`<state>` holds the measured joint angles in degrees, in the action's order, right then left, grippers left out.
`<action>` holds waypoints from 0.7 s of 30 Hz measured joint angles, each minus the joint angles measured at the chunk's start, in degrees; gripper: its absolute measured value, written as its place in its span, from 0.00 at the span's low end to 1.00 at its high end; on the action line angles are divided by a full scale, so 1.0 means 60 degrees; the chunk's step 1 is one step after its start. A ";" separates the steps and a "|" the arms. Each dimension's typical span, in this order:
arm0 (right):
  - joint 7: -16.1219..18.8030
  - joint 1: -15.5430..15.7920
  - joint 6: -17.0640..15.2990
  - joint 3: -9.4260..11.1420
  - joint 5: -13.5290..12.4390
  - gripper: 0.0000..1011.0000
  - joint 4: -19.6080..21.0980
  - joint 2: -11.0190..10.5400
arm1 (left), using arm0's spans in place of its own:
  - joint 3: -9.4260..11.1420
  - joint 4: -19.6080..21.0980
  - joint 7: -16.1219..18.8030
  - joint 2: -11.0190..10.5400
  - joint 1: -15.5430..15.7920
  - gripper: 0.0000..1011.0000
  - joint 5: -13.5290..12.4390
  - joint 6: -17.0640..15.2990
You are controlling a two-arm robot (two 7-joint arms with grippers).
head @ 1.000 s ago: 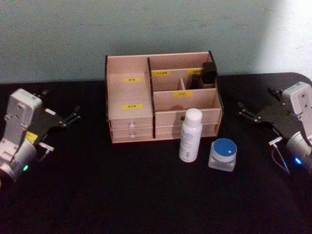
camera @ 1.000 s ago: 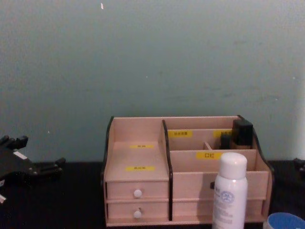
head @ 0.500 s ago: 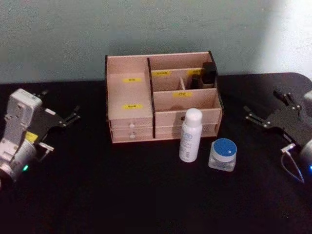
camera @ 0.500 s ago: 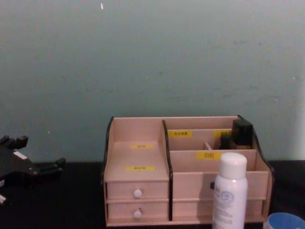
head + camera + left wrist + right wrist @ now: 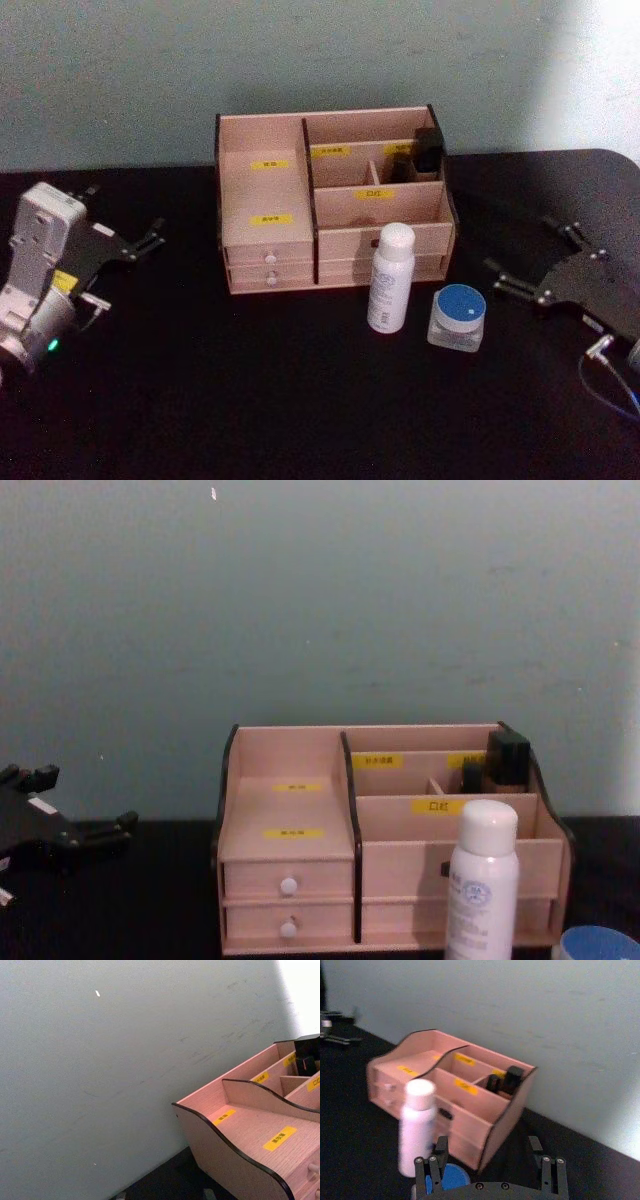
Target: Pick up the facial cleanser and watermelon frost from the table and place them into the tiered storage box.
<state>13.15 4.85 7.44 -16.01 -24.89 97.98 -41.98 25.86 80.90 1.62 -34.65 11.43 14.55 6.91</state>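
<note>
Swinging roughly level over the last second, the right gripper now hangs low over the black table, near the right side of the blue-lidded jar. Its fingers are spread wide and hold nothing. That looks like the start of an approach on the jar, since the right wrist view puts the blue lid beside one finger. The jar and the white bottle stand untouched just in front of the tiered storage box, bottle left of jar. I cannot tell which is the cleanser and which the watermelon frost. Neither is stowed, so the whole task remains. The left gripper stays parked well left of the box, fingers apart.
</note>
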 joint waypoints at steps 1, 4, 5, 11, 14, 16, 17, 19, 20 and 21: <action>0.0079 0.0013 -0.0001 -0.0016 -0.0011 0.99 0.0005 0.0000 | 0.0001 0.0000 0.0000 0.0000 -0.0001 0.99 0.0000 0.0000; 0.0391 0.0012 -0.0032 -0.0117 -0.0030 0.99 -0.0005 0.0035 | 0.0000 0.0000 0.0000 0.0000 -0.0001 0.99 0.0000 0.0000; 0.0474 -0.0005 -0.0045 -0.0153 -0.0033 0.99 -0.0028 0.0055 | 0.0001 0.0001 0.0000 0.0000 0.0000 0.99 0.0000 0.0000; 0.1132 -0.0308 -0.0147 -0.0473 -0.0027 0.99 -0.0313 0.0293 | 0.0000 0.0000 0.0000 0.0000 0.0000 0.99 0.0000 0.0000; 0.1405 -0.0516 -0.0215 -0.0619 -0.0003 0.99 -0.0519 0.0475 | 0.0000 0.0001 0.0000 0.0000 0.0000 0.99 0.0000 0.0000; 0.1546 -0.0636 -0.0264 -0.0697 0.0042 0.99 -0.0647 0.0596 | 0.0001 0.0000 0.0000 0.0000 0.0000 0.99 -0.0001 0.0000; 0.1588 -0.0673 -0.0276 -0.0721 0.0061 0.99 -0.0692 0.0633 | 0.0000 0.0000 0.0000 0.0000 -0.0001 0.99 0.0000 0.0000; 0.1693 -0.0787 -0.0292 -0.0792 0.0142 0.99 -0.0837 0.0761 | 0.0000 0.0001 0.0000 0.0000 -0.0001 0.99 0.0000 0.0000; 0.1721 -0.0829 -0.0296 -0.0813 0.0168 0.99 -0.0883 0.0810 | 0.0000 0.0000 0.0000 0.0000 -0.0001 0.99 0.0000 0.0000; 0.1750 -0.0869 -0.0300 -0.0832 0.0192 0.99 -0.0930 0.0852 | 0.0001 0.0000 0.0000 0.0000 0.0000 0.99 0.0000 0.0000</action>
<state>23.65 -0.36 5.64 -21.00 -23.73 92.41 -36.87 25.86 80.90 1.62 -34.64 11.43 14.55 6.91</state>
